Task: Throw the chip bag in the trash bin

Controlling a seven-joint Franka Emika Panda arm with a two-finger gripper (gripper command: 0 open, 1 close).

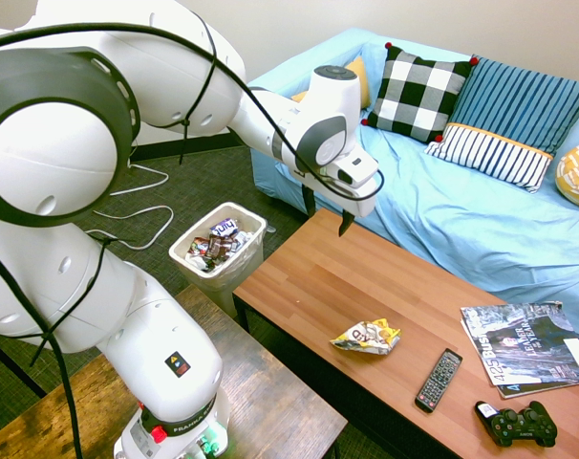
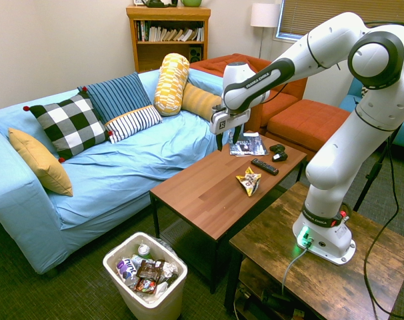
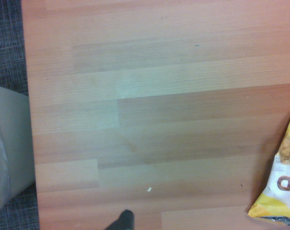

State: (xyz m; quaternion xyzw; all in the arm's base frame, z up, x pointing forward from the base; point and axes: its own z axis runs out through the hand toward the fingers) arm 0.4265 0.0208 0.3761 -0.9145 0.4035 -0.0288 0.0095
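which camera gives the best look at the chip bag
The first exterior view: the chip bag lies whole and unobstructed on the coffee table, near the remote. The second exterior view shows it whole too, but smaller. The wrist view catches only one end of it at the picture's edge.

Not much to read here tbh. The magazine (image 1: 524,346) on the coffee table (image 1: 309,277) has big white letters starting "BUS" down its spine edge. The chip bag (image 3: 284,182) shows "ED" upside down in the wrist view. The arm's base collar (image 1: 180,419) reads "FRANKA".
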